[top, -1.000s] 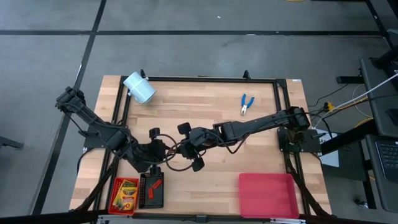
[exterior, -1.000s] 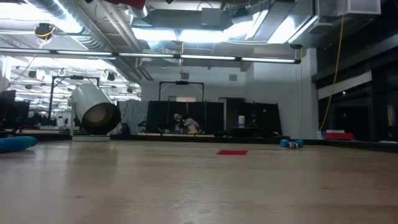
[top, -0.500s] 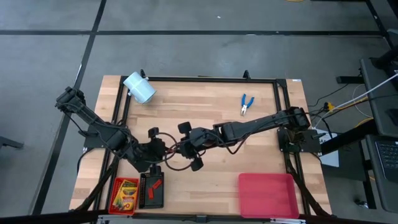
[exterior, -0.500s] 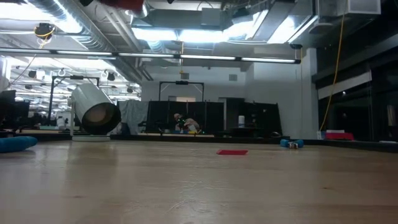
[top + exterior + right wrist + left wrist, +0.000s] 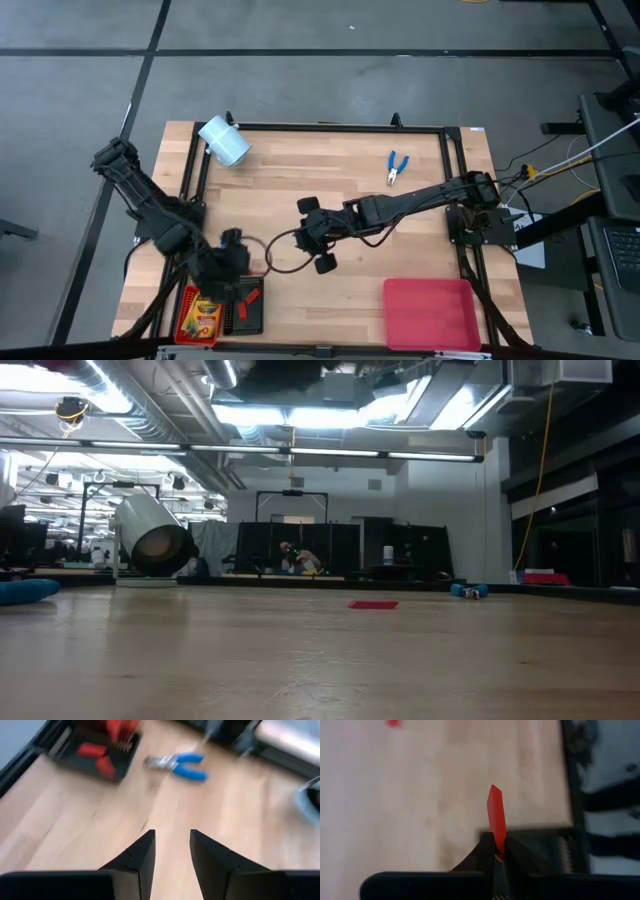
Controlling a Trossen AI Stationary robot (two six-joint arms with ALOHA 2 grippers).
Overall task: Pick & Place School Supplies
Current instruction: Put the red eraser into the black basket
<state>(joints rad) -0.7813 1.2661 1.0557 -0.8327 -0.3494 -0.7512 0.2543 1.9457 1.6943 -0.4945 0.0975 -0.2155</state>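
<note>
My left gripper (image 5: 235, 268) (image 5: 496, 851) is shut on a small flat red piece (image 5: 496, 815), above the far end of the black tray (image 5: 245, 305). That tray holds more red pieces (image 5: 97, 757). Beside it, the small red tray (image 5: 200, 312) holds crayon boxes. My right gripper (image 5: 310, 236) (image 5: 171, 847) stands open over bare wood at mid-table, holding nothing. One pair of blue-handled pliers (image 5: 397, 167) lies at the far right. The right wrist view shows blue pliers (image 5: 180, 762) lying next to the black tray. A loose red piece (image 5: 373, 603) lies on the table. My left gripper pinches one end of the red piece (image 5: 498, 844) between its two fingertips. The rest of the piece sticks straight out beyond the fingertips, edge-on to the wrist camera. It is lifted clear of the table and the tray.
A pale blue-white cylinder (image 5: 224, 141) lies at the far left corner. A large pink-red tray (image 5: 432, 313) sits at the near right. A black frame (image 5: 330, 128) borders the wooden table. Bare wood lies between the right gripper and the pink-red tray.
My left gripper has drawn away from my right gripper, toward the table's near left, and now stands over the black tray's far end with the red piece. My right gripper has drawn back slightly toward the table's right.
</note>
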